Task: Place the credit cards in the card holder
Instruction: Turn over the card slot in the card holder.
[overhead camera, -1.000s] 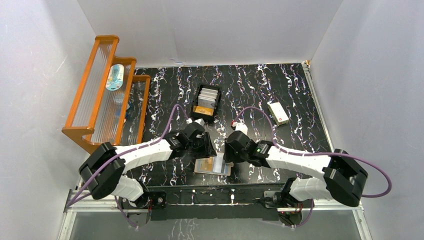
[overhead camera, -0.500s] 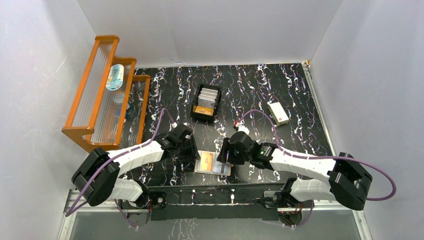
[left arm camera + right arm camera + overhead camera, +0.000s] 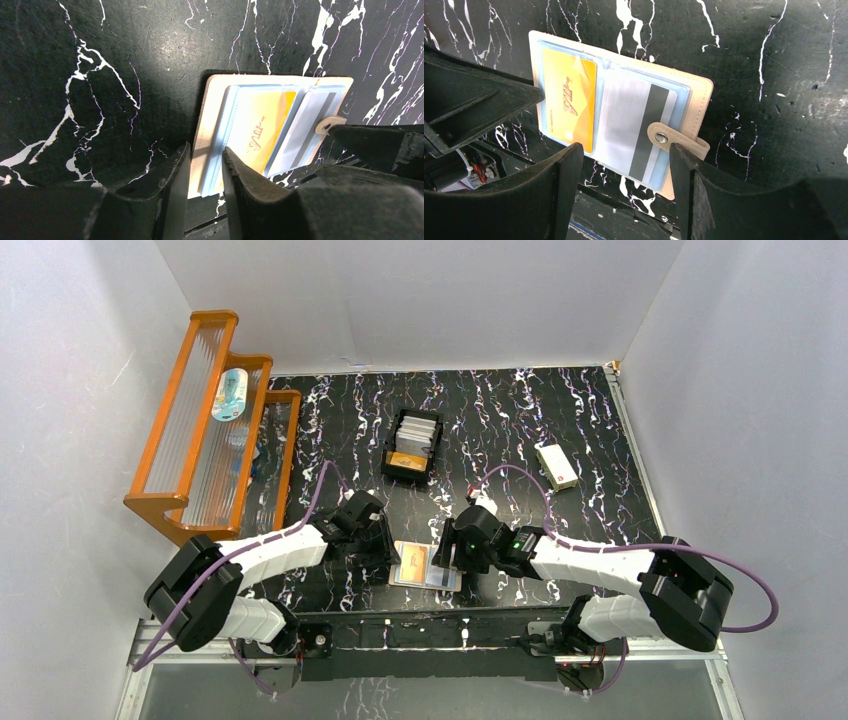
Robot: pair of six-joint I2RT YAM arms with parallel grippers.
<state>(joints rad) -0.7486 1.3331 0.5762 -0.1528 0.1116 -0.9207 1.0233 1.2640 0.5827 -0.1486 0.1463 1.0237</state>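
Marbled desk (image 3: 560, 400) below both end effectors carried the open card holder (image 3: 619, 115); the left end effector (image 3: 206, 152) was narrowly parted, the right end effector (image 3: 625, 150) wide open. Beyond, credit cards (image 3: 412, 445) waited in a tray (image 3: 390, 455). Closing left jaws could drag the holder.

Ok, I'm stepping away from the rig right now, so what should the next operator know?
Left gripper: jaws nearly together at the card holder's left edge; grip unclear.
Right gripper: open, above the holder's snap tab.
Holder lies open near the table's front edge, an orange card and a grey striped card in its sleeves.
Left to do: more cards wait in the black tray farther back.
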